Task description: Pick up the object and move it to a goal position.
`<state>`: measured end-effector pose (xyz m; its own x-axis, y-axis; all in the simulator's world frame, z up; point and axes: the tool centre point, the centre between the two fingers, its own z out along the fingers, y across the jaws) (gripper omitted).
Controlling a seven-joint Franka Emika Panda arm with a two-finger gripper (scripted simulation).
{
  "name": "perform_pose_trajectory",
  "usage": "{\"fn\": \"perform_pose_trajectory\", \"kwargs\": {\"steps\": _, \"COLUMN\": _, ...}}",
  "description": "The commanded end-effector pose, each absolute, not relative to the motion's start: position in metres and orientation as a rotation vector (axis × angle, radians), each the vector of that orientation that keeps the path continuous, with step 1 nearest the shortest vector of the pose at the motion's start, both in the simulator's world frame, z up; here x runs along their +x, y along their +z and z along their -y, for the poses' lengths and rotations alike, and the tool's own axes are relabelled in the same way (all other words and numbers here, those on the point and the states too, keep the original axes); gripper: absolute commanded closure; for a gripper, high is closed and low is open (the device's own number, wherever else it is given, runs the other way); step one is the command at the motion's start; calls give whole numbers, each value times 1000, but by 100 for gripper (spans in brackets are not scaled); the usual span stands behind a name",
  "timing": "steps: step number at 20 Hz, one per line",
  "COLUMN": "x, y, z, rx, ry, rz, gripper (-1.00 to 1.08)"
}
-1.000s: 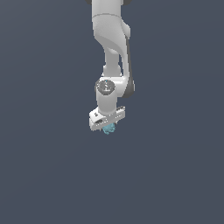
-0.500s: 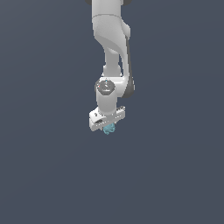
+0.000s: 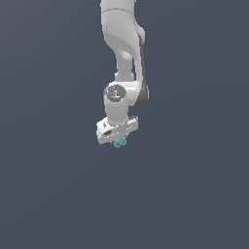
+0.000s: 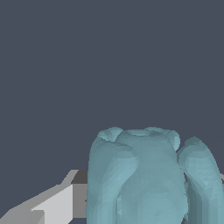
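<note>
The object is a small lumpy teal-blue blob (image 3: 119, 141). In the exterior view it sits right under my white gripper (image 3: 118, 138), between the fingers, with only its lower part showing. In the wrist view the blob (image 4: 148, 179) fills the lower right of the picture, close to the camera, and one grey-white finger (image 4: 57, 203) presses against its side. The other finger is almost hidden behind the blob. My gripper is shut on the blob and hangs from the white arm (image 3: 121, 39) that comes down from above.
A flat, plain dark grey-blue ground (image 3: 48, 185) lies all around. No other object, container or edge shows in either view.
</note>
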<state>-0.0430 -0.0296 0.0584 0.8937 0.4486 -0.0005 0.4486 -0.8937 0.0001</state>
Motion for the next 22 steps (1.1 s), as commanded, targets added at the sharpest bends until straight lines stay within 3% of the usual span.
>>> {"fn": "perform_pose_trajectory", "kwargs": {"steps": 1, "x": -42, "y": 71, "z": 35, "rx": 3056, "ry": 1, "rz": -723, "gripper": 108}}
{"fn": "perform_pose_trajectory", "kwargs": {"steps": 22, "x": -27, "y": 277, "z": 114, "rx": 3058, "ry": 1, "rz": -725, "gripper": 108}}
